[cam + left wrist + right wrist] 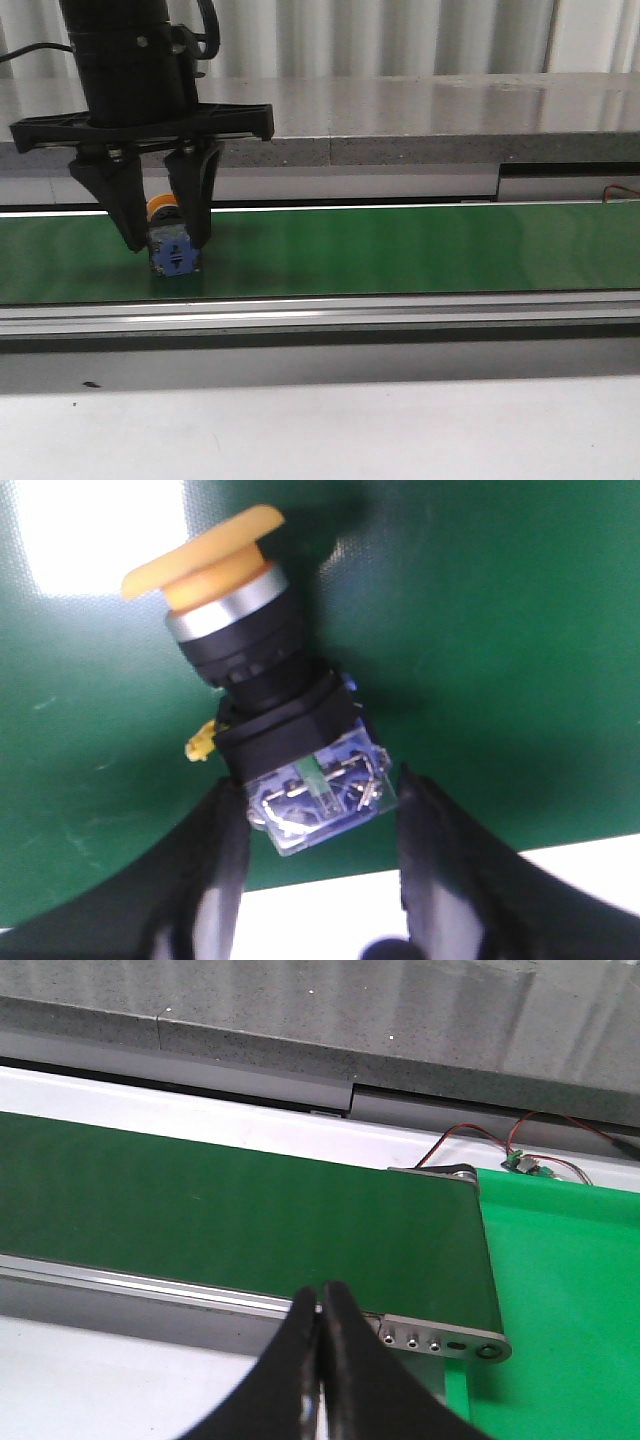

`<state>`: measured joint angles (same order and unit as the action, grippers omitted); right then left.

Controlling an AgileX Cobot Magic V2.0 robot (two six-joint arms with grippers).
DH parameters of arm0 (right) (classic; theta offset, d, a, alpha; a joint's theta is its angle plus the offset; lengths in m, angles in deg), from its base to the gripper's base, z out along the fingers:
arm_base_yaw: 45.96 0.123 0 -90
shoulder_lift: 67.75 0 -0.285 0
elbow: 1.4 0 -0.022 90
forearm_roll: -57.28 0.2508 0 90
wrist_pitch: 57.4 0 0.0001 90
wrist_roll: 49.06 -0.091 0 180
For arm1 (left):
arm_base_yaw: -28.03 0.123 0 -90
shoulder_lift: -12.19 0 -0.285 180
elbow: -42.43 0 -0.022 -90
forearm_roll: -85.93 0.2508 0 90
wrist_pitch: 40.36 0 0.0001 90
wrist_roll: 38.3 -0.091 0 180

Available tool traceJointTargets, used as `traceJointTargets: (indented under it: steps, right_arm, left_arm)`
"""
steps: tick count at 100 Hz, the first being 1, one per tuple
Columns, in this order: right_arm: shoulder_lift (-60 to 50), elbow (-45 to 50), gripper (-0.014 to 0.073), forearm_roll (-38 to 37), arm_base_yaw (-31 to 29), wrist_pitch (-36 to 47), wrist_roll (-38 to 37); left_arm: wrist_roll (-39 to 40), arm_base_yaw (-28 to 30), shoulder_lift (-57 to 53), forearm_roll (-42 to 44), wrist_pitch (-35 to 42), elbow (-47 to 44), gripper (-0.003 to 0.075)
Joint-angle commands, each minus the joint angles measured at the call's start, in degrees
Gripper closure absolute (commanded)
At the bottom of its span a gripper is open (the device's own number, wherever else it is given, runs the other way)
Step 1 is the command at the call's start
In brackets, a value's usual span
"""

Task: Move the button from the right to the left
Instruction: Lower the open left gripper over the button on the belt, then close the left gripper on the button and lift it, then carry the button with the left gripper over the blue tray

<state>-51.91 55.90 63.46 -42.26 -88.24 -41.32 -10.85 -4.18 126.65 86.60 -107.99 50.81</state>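
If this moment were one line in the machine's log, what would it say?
left end effector: around button | button: on green belt, left end | right end effector: shut, empty

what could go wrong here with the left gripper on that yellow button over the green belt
The left gripper pinches only the blue-grey rear block of the yellow-capped push-button, which lies on the belt, so it could twist or slip out. The fingertips sit close to the green conveyor belt and might scrape it. A dropped button might roll on its round cap.
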Motion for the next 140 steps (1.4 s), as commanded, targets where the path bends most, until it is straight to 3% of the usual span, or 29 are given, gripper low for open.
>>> traceJointTargets:
  steps: [1,43,61,140]
  right_arm:
    - [0.58,-1.25,0.0660,-0.48,0.00,4.93,0.35]
    - [0.58,-1.25,0.0660,-0.48,0.00,4.99,0.35]
    - [0.58,-1.25,0.0660,-0.48,0.00,4.99,0.35]
    - [0.58,-1.25,0.0660,-0.48,0.00,4.99,0.35]
  left_arm:
    - [0.85,-0.31,-2.42,-0.13,0.23,1.63,0.0578]
    - [0.74,-0.04,-5.99,3.87,-3.81,5.65,0.0584]
    - [-4.47,2.97,-7.93,4.19,-4.86,7.53,0.0584]
    - [-38.87,35.90,-10.34,3.03,-4.86,5.48,0.0584]
